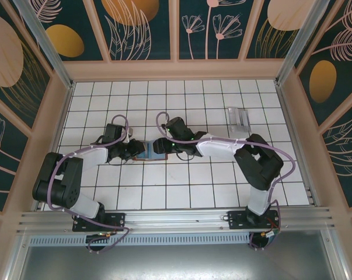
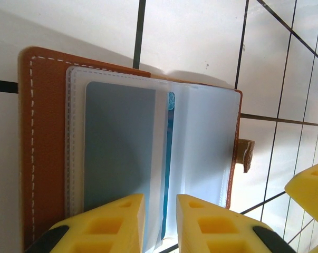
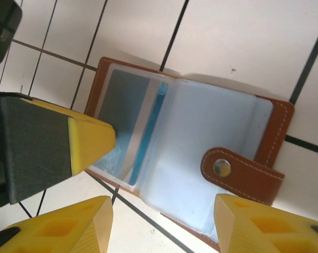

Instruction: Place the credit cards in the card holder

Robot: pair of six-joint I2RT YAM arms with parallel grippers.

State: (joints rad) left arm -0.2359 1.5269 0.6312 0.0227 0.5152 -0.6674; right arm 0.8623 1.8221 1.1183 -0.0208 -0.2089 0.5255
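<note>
Both arms meet in the middle of the tiled table [image 1: 193, 192], over the card holder [image 1: 149, 153]. It lies spread open, brown leather down and clear sleeves up. One card [image 2: 119, 142] already sits in a sleeve on the side next to the left gripper [image 2: 160, 201]. That gripper's fingers stand nearly together at the holder's edge, with a sleeve page running into the slit between them; whether they really nip it I cannot tell. The right gripper [image 3: 163, 206] hovers at the other side with its jaws spread wide and nothing in them, the snap tab [image 3: 242, 174] just in front of it. A clear plastic piece lies well apart from all this, toward the far right of the table, its long side pointing roughly away from the arms. That is the right arm's side, so I would guess any fetching from there falls to it, while the left steadies the holder
</note>
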